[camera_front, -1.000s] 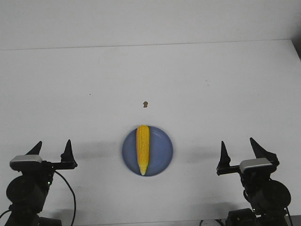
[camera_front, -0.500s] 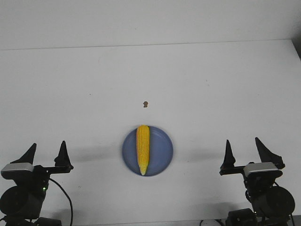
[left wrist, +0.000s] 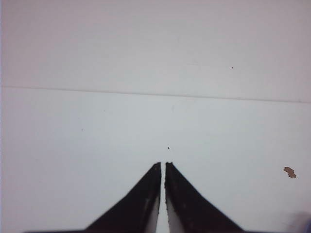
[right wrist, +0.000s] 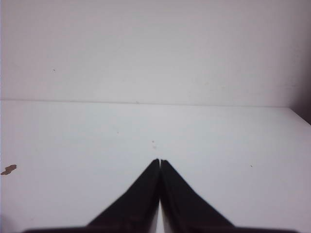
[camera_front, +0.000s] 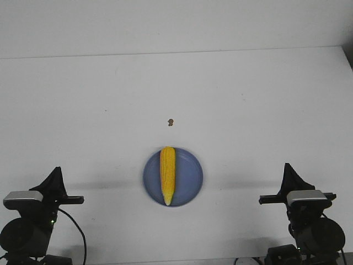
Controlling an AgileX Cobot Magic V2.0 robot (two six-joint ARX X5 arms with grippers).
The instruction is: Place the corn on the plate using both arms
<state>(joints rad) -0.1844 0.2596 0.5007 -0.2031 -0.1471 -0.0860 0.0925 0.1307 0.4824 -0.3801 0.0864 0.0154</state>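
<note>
The yellow corn [camera_front: 167, 174] lies lengthwise on the periwinkle-blue plate [camera_front: 190, 178], thin end toward me, near the table's front middle. My left gripper [camera_front: 57, 175] is shut and empty at the front left, well apart from the plate; in the left wrist view [left wrist: 163, 165] its fingers almost meet over bare table. My right gripper [camera_front: 289, 172] is shut and empty at the front right; in the right wrist view [right wrist: 160, 161] its fingers touch. The plate's edge just shows in the wrist views, but the corn does not.
A tiny brown speck [camera_front: 170, 122] lies on the white table beyond the plate; it also shows in the left wrist view [left wrist: 289, 172] and the right wrist view [right wrist: 8, 169]. The table's far edge [camera_front: 176, 52] meets a white wall.
Both grippers have closed from wide open to shut. The corn and plate have not moved.
</note>
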